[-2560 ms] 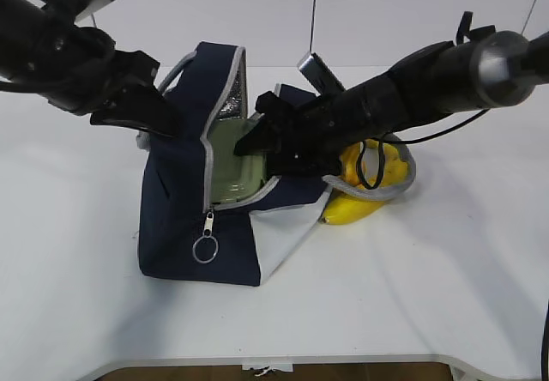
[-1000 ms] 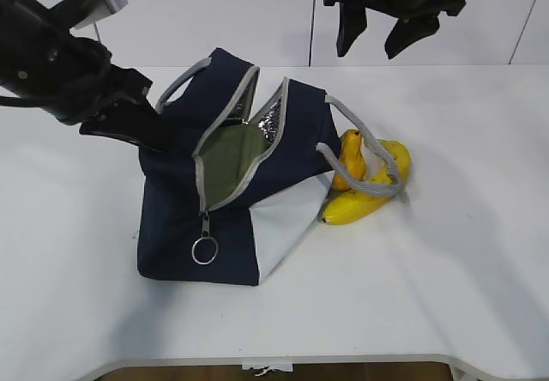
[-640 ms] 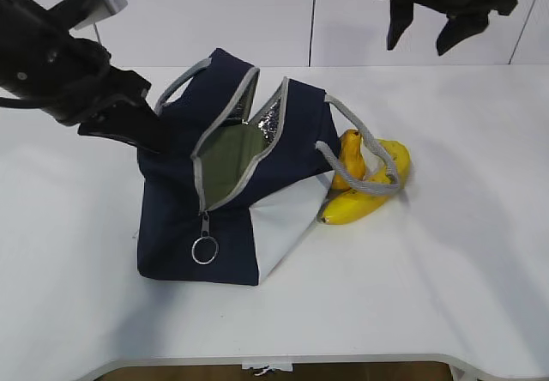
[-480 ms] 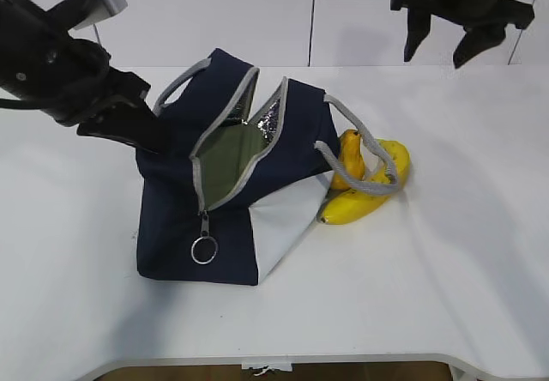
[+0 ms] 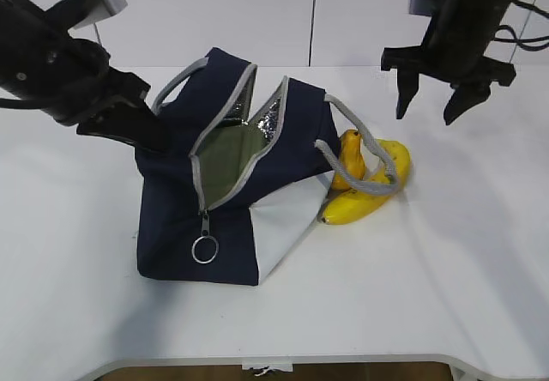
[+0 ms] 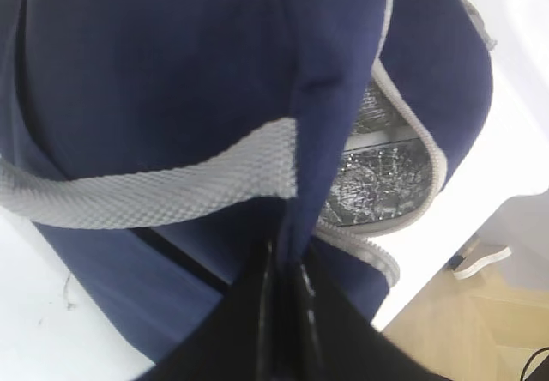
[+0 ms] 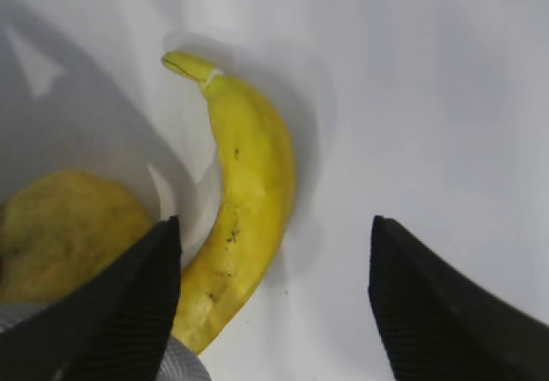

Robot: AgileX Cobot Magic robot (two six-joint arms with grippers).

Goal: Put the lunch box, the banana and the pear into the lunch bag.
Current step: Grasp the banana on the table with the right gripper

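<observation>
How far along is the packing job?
Done: lunch box sits inside the lunch bag. In hand: left gripper pinches the bag's edge; right gripper hangs open above the banana. Left: banana and pear lie on the table beside the bag.

Lunch bag point(image 5: 227, 192): navy w/ grey zip trim, white lower side panel, foil lining; zip open, mouth gaping. Lunch box point(image 5: 230, 154): sage-green lid visible inside bag. Banana point(image 5: 369, 196): yellow, speckled, lying just right of bag. Pear point(image 5: 350, 160): yellow-orange, btwn bag & banana, under bag's grey handle.
</observation>
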